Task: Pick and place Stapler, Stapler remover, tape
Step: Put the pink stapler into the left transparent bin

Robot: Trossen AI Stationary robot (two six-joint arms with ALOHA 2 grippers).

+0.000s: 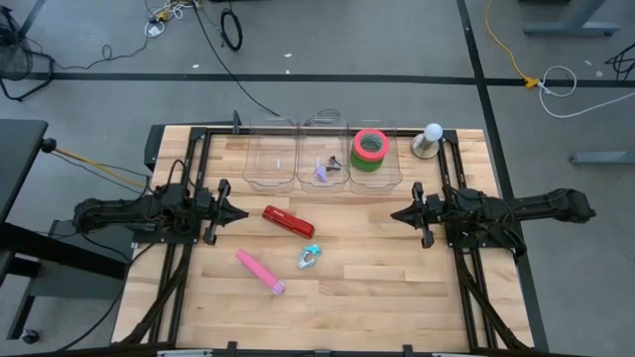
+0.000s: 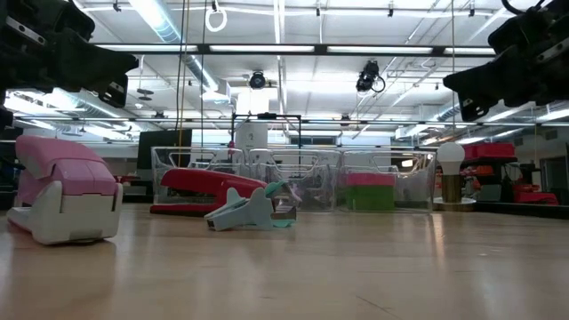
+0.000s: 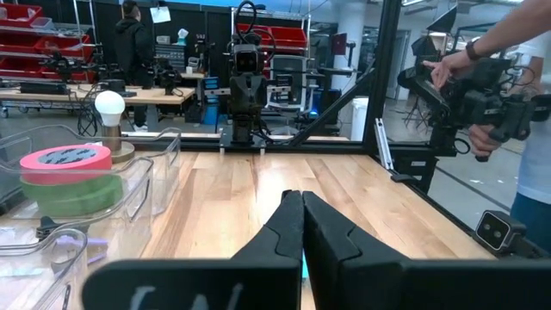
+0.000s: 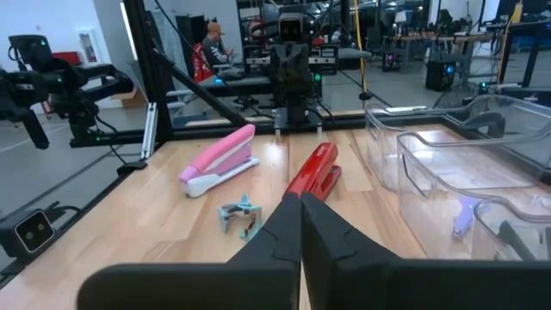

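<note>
While the red stapler (image 1: 288, 220) is standing on its base on the bare tabletop (image 1: 377, 288), just in front of the row of three clear bins (image 1: 271, 164), I am hanging both arms above the wood with nothing held. Judging by its look, it will be stiff and fairly heavy, with a smooth shell that may slip, so I would take it across its long body near the middle, not by the hinged end. Nearer the front edge from the red stapler, the pink stapler (image 1: 261, 271) is lying at an angle; it looks much the same in build and wants the same hold. Between the two, slightly toward my right side, the teal staple remover (image 1: 309, 257) is resting; it seems small, light and springy, so I would pinch it across its flat sides.

Behind the red stapler, the red tape (image 1: 369, 144) is sitting stacked on the green tape (image 1: 365, 162) in the rightmost bin, and a small purple item (image 1: 321, 172) is lying in the middle bin.

My left jaws (image 1: 241, 213) are pressed together just left of the red stapler. My right jaws (image 1: 396, 213) are pressed together too, well to its right. A white bulb (image 1: 432, 133) is standing beside the tape's bin.
</note>
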